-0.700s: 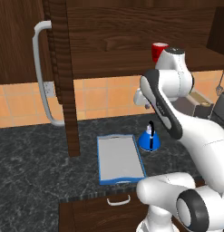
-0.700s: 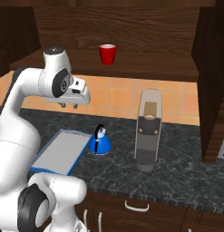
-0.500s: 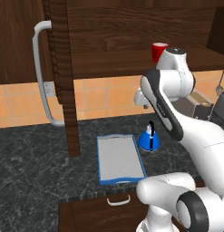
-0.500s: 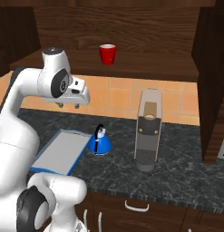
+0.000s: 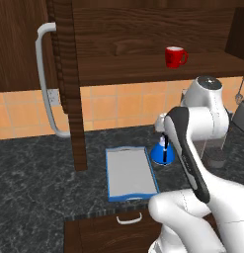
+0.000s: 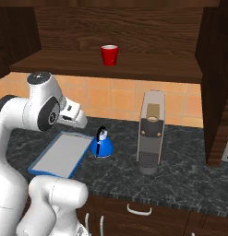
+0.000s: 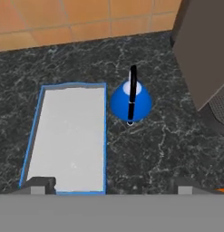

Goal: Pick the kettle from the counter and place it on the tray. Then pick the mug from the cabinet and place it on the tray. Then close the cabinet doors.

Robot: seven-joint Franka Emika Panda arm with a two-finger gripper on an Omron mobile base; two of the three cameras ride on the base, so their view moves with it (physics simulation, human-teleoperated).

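Hand (image 7: 109,186) open, empty, above the table (image 7: 154,149). Kettle (image 7: 130,102) sits centre frame on the table, just right of the tray (image 7: 105,136); mug (image 5: 175,56) on the cabinet shelf. No step completed.

Illumination is even and diffuse, with no distinct source. All views are rendered, sharp and free of motion blur or edge distortion. The cabinet (image 5: 143,44) interior is dim. The kettle (image 7: 130,102) casts no visible shadow on the counter (image 7: 154,145).
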